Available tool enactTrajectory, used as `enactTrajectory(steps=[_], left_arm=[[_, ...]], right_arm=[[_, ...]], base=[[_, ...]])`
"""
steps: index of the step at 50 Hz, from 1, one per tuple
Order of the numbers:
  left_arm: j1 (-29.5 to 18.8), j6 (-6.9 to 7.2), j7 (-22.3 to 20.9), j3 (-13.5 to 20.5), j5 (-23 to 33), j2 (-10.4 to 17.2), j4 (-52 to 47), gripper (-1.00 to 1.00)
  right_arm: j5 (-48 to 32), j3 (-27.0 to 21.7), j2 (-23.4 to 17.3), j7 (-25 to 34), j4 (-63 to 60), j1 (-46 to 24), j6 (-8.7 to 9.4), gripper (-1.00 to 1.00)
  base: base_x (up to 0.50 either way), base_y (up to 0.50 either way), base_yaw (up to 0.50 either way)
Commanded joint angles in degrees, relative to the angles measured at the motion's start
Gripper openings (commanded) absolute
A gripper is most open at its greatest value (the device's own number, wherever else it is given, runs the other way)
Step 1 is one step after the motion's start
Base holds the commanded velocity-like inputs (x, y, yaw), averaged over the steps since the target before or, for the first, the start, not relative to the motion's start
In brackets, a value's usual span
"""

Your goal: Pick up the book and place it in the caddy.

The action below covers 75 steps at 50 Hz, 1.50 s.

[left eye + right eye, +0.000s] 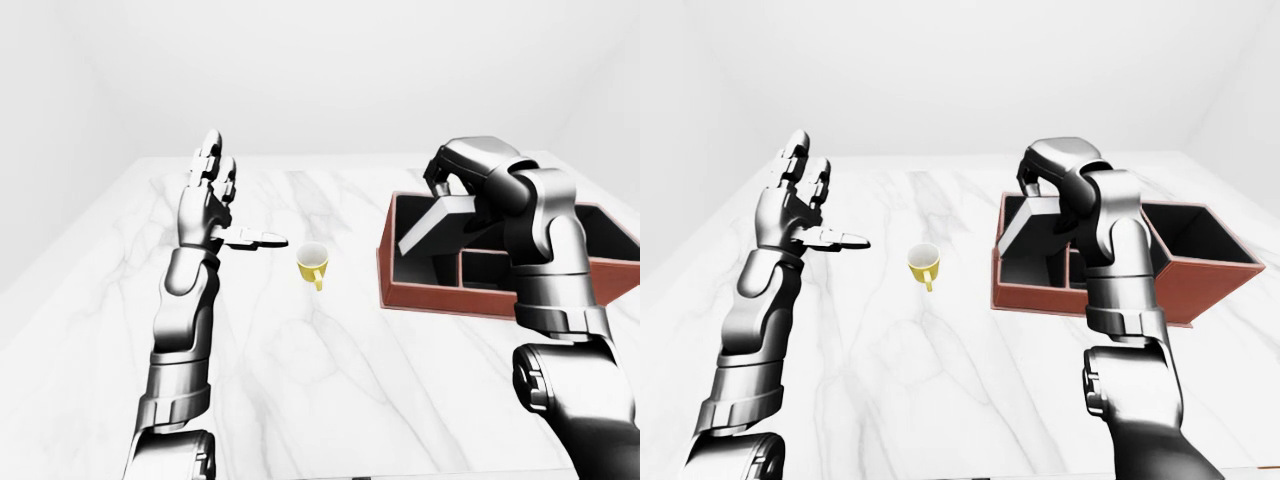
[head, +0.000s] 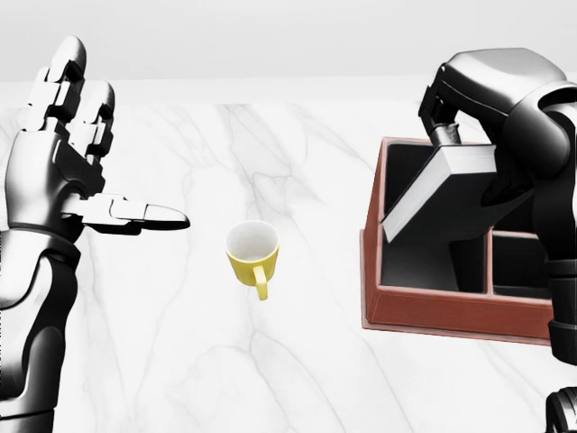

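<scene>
Over the left compartment of the caddy, a dark grey hardcover book with pale page edges (image 2: pixel 442 203) is held tilted, its lower corner still above the walls and its upper end gripped by the right hand (image 2: pixel 451 108), whose fingers are clamped on it. The reddish-brown, open-topped rectangular caddy (image 2: pixel 433 311) is seen at the right of the head view, divided into dark compartments, resting on the white marble surface (image 2: pixel 270 361). To its left, well apart from it, a small yellow mug with a white inside (image 2: pixel 251 252) is set upright, its handle turned toward the bottom of the view. Farther left, the left hand (image 2: pixel 68 171) is raised above the surface with its fingers spread apart, the thumb stretched toward the mug, and nothing is held in it.
</scene>
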Motion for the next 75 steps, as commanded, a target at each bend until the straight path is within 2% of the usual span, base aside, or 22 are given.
enactTrajectory(steps=[1,19,33,38,53,63,68,75], left_arm=[[-0.3,0.00,0.1,-0.4,0.3,-0.4,0.5,1.00],[-0.6,0.00,0.1,-0.6,0.7,-0.8,3.2,1.00],[-0.9,0.00,0.2,-0.7,0.7,-0.8,4.8,1.00],[-1.2,0.00,0.2,-0.8,0.8,-0.9,6.0,1.00],[-2.1,0.00,0.3,-1.0,0.9,-1.1,8.6,1.00],[-1.9,0.00,0.4,-1.1,0.9,-1.1,8.2,1.00],[-1.6,0.00,0.6,-1.0,0.8,-1.1,7.3,1.00],[-1.0,0.00,0.8,-1.0,0.7,-1.1,6.3,1.00]], right_arm=[[-1.2,-1.7,-2.5,0.0,0.4,0.7,0.00,-1.00],[-4.3,-2.1,-6.3,0.0,7.7,1.4,0.00,-1.00],[-7.7,-1.6,-7.6,-0.3,12.7,-0.7,0.00,-1.00],[-9.5,-0.9,-8.6,-4.3,17.3,-3.2,0.00,-1.00],[-12.6,-0.3,-10.4,-10.0,23.7,-5.3,0.00,-1.00],[-14.9,0.7,-11.1,-14.8,28.8,-7.0,0.00,-1.00],[-16.5,1.9,-11.2,-20.3,33.5,-9.1,0.00,-1.00],[-17.5,2.3,-11.2,-22.8,35.1,-9.7,0.00,-1.00]], base=[[0.00,0.00,0.00],[0.00,0.00,0.00],[0.00,0.00,0.00],[0.00,0.00,0.00],[0.00,0.00,0.00],[0.00,0.00,0.00],[0.00,0.00,0.00],[0.00,0.00,0.00]])
